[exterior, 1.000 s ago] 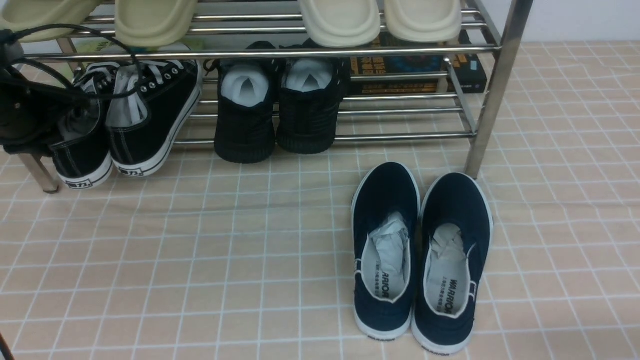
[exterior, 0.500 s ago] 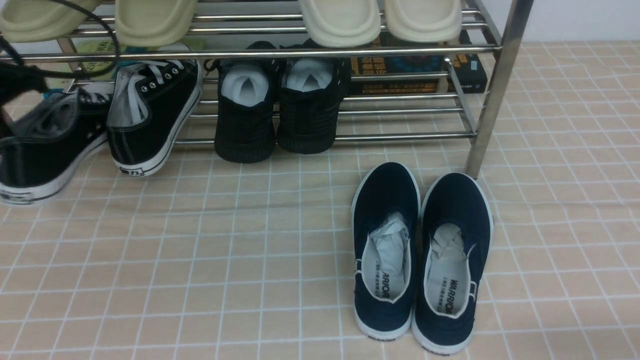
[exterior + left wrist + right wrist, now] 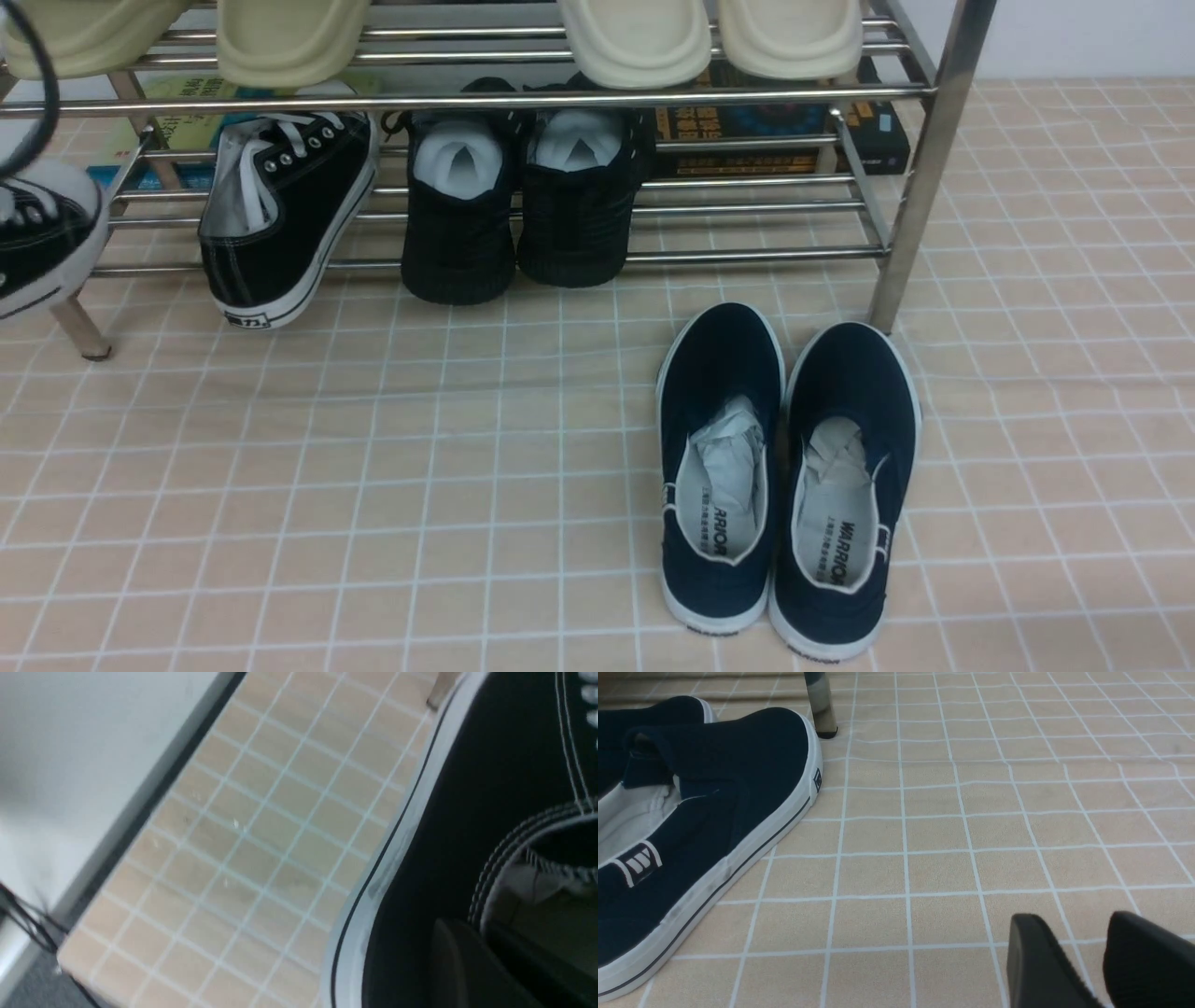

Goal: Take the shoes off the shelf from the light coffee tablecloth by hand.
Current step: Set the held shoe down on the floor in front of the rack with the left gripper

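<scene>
Checked beige cloth (image 3: 373, 467) over the table, with a chrome shelf (image 3: 915, 187) standing at its far side. Far left: one sneaker (image 3: 42, 238) is off the shelf, tilted in front of the left leg. The left gripper (image 3: 486, 947) is pressed together on its heel collar, one finger outside and one inside. The second sneaker (image 3: 280, 215) sits on the lower tier, heel outward. Centre: black knit shoes (image 3: 523, 215) stuffed with white paper share that tier; cream slippers (image 3: 635, 37) lie on the upper tier; books (image 3: 775, 131) lie behind. Right: navy slip-ons (image 3: 784, 467) stand side by side on the cloth before the right leg. The right gripper (image 3: 1073, 933) is low over bare cloth near them, fingers slightly spread and empty.
</scene>
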